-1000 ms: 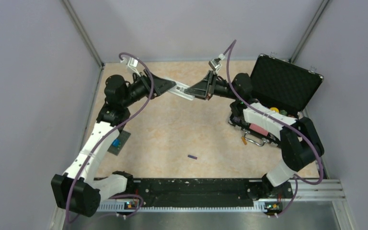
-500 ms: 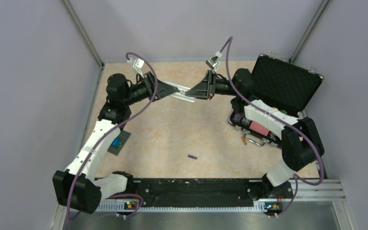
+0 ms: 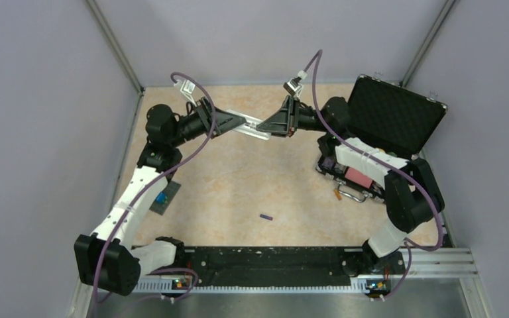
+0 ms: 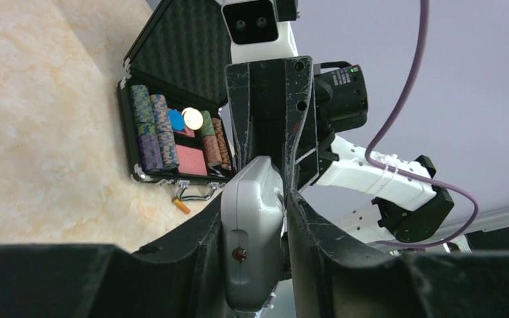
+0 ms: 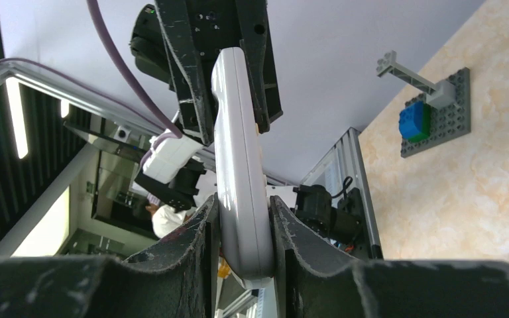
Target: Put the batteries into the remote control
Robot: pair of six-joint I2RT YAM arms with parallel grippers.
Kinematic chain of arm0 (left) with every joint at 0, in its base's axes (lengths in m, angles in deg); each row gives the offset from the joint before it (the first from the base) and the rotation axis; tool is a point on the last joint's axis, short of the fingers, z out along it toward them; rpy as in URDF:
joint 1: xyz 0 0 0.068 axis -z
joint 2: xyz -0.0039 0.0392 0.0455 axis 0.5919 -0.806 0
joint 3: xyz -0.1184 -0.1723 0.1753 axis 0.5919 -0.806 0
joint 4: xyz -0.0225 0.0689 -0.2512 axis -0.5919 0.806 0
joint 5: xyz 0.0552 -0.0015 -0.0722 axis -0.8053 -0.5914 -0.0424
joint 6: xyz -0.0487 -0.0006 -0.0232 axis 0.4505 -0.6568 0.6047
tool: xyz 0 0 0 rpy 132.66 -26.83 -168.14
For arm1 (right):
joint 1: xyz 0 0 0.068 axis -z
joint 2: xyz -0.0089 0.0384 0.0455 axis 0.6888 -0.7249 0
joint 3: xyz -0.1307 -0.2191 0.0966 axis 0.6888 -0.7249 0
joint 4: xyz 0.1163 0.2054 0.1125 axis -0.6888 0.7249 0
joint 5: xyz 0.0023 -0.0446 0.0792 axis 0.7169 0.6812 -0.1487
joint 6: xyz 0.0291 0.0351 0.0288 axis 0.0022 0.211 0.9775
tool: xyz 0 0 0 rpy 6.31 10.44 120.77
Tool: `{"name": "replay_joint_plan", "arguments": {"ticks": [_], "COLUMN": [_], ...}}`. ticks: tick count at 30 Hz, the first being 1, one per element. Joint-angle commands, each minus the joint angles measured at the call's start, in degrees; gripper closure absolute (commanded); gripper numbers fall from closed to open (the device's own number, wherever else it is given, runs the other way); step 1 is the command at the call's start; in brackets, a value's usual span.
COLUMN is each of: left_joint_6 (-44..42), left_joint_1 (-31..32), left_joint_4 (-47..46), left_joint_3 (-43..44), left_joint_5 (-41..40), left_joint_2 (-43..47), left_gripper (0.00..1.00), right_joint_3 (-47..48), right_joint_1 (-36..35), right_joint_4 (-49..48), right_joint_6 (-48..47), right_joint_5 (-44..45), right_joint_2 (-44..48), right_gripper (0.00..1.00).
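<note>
Landmark: open black hard-shell case [image 3: 397, 116] with foam-lined lid, standing at one side of the beige marbled bench [image 3: 238, 185]; all places below are given from this case.
Remote control: slim white rectangular plastic remote control [image 3: 252, 127], off the bench and in the air, just left of the case lid and level with it.
Left pincer: left pincer [image 3: 241, 124] closed down on the remote control's end farther from the case, with both fingers pressed against its long edges.
Right pincer: right pincer [image 3: 266, 126] clamped narrow on the end nearer the case, with the remote control squeezed between the two pads.
Why held so: probably a hand-over or re-grip. A hold at each end keeps the thin body from twisting while one arm gets a better grasp for turning the back up.
Battery bay: cannot tell from any view whether it is open or which face is up.
Battery: tiny dark purple cylindrical battery [image 3: 266, 216], lying loose on the bench, well apart from the case on its near-left side, untouched.
Why there: it lies in open bench, so a freed pincer can probably reach it easily.
Progress: early; no cell is seen loaded.
Other: dark grey studded plate with a blue block [image 3: 164, 197], across the bench from the case, not involved.
Risk: release of one end before the other grip is firm could drop the remote control.
</note>
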Motion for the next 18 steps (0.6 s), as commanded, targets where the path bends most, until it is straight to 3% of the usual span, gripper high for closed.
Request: {"name": "replay_joint_plan", "arguments": {"ticks": [1, 8, 12, 14, 18], "left_joint_6": [2.1, 2.2, 2.2, 1.8, -1.9], "left_joint_1": [-0.3, -0.6, -0.6, -0.6, -0.6], "left_joint_4": [-9.3, -8.9, -8.8, -8.8, -6.5], "left_joint_3": [0.2, -0.1, -0.4, -0.5, -0.1], "left_joint_5": [1.3, 0.5, 0.1, 0.1, -0.7], "left_joint_2": [2.2, 2.9, 2.9, 3.0, 3.5], "left_gripper": [0.63, 0.68, 1.00, 1.00, 1.00], "right_joint_3": [-1.4, -2.0, -1.9, -2.0, -2.5], "right_joint_1": [0.6, 0.9, 1.1, 1.1, 1.1], "right_joint_4": [-9.1, -11.4, -10.9, -10.1, -2.5], "right_joint_6": [5.9, 7.8, 7.8, 7.4, 1.3], "right_joint_5": [-0.8, -0.8, -0.8, -0.5, 3.5], "right_joint_2": [-1.8, -1.8, -1.6, -1.3, 2.1], "right_gripper": [0.99, 0.99, 0.99, 0.96, 0.41]}}
